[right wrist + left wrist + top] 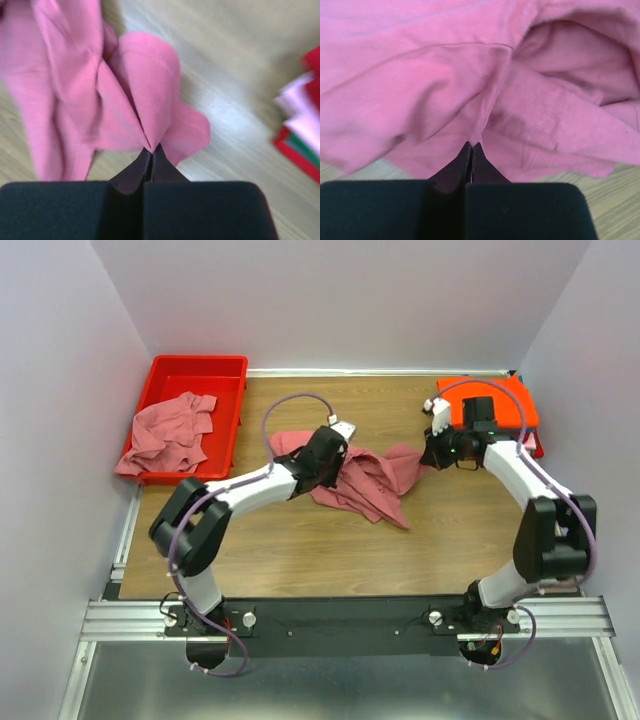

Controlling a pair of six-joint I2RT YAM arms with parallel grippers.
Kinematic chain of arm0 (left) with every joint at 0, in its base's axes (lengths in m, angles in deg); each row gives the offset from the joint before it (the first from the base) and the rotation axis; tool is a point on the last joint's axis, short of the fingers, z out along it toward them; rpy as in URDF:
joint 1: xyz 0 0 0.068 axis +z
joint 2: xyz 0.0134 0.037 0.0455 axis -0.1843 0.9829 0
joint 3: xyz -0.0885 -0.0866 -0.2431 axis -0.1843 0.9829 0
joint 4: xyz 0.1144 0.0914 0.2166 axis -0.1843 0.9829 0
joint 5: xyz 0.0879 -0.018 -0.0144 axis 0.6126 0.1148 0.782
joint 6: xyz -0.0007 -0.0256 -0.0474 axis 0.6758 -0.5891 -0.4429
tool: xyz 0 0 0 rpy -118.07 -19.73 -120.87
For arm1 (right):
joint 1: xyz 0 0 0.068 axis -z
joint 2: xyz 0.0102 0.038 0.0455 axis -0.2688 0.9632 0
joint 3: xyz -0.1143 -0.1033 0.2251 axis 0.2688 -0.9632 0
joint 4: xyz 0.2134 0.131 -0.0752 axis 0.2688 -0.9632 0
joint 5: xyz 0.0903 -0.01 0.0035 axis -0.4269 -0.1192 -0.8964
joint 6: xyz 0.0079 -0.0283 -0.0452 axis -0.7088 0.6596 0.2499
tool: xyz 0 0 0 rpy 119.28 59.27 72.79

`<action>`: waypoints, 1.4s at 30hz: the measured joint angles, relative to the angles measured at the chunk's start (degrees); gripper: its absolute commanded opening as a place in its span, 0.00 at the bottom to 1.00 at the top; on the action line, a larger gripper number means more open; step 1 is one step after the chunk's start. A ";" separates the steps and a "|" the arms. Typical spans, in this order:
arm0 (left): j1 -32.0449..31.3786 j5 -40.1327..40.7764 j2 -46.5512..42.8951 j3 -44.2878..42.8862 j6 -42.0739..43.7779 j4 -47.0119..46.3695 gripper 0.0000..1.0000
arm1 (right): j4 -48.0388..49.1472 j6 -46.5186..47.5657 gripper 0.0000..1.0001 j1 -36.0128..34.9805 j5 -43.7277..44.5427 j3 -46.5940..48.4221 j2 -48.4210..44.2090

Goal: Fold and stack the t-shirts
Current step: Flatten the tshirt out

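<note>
On the wooden surface (300,560), the crumpled rose-pink t-shirt (365,480) lies at centre, long axis nine to three o'clock, left fingers (471,146) pinched shut on a fold near its middle, right fingers (151,146) likewise on its three o'clock edge.

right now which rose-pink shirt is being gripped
The mid-table shirt, pinched by the left gripper and right gripper; the bin shirt lies untouched over the red bin.

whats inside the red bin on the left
A crumpled rose-pink t-shirt, spilling over the red bin's near left rim. Whatever lies beneath it is covered.
</note>
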 measured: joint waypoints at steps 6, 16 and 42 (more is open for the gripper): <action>0.00 4.11 -18.03 -2.82 2.62 6.56 0.00 | -4.76 4.13 0.00 -0.11 -0.20 7.58 -14.08; -0.11 5.81 -47.21 -15.87 9.77 3.04 0.00 | -13.27 11.04 0.00 -0.09 -1.79 43.50 -18.36; -0.11 7.23 -58.40 -7.32 13.07 -12.04 0.00 | -12.83 -1.16 0.01 0.35 -6.12 51.65 -22.82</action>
